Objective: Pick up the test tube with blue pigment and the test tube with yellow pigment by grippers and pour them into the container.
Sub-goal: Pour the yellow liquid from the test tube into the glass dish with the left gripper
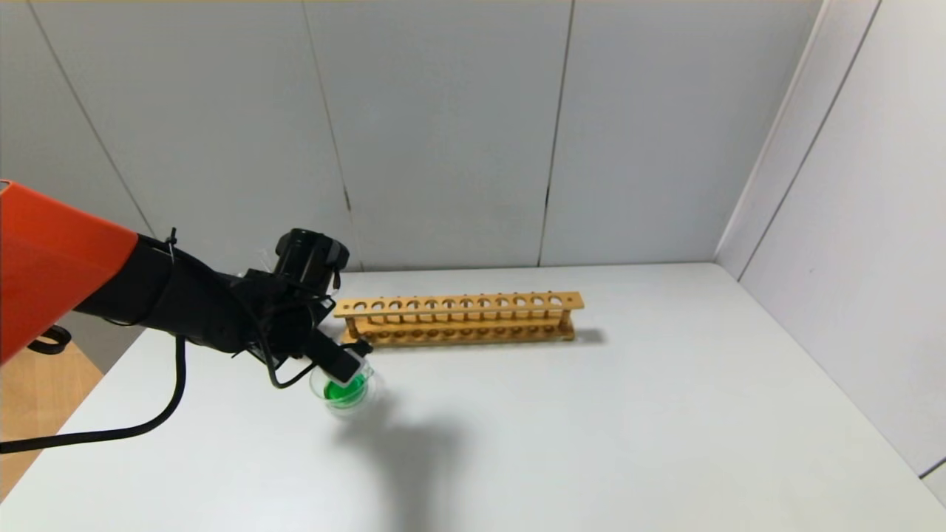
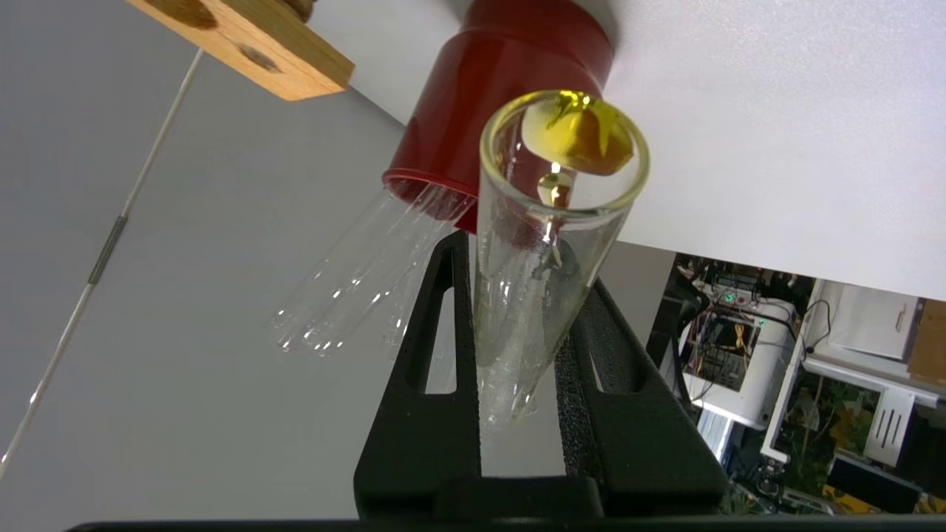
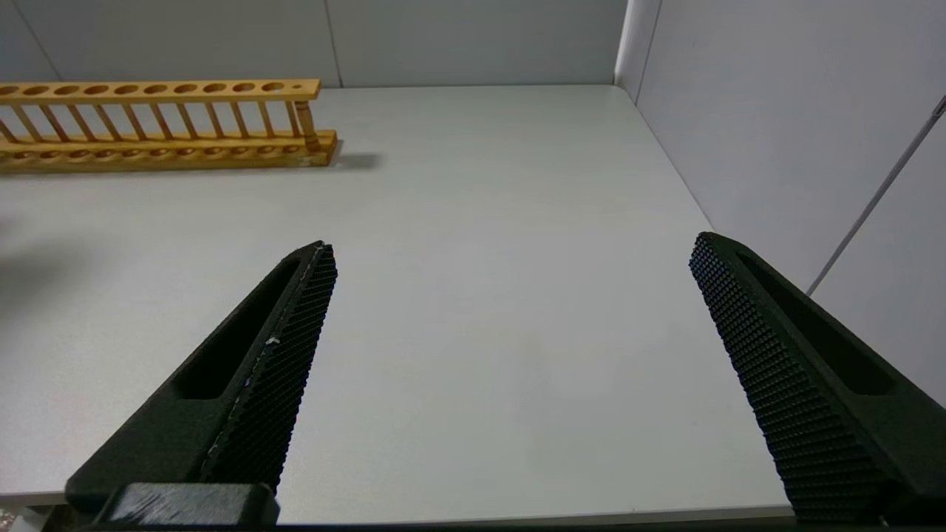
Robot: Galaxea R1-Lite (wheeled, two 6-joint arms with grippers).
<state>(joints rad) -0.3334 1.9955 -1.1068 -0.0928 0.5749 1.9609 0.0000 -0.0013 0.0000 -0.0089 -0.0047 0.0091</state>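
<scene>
Beside the wooden rack [image 1: 458, 319] and red cup [image 2: 502, 89], the left gripper [image 2: 517, 325] clamps the test tube with yellow pigment [image 2: 547, 244] over the green-filled container [image 1: 345, 390]; the right gripper [image 3: 510, 310] gapes wide, holding nothing.

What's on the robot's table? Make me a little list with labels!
Left gripper: shut on the yellow test tube, tipped over the container
Yellow test tube: nearly empty, yellow traces at its mouth
Container: clear glass dish holding green liquid
Right gripper: open, empty, above bare table
Wooden rack: empty, at the back
Red cup: holds clear tubes, beside the rack
</scene>
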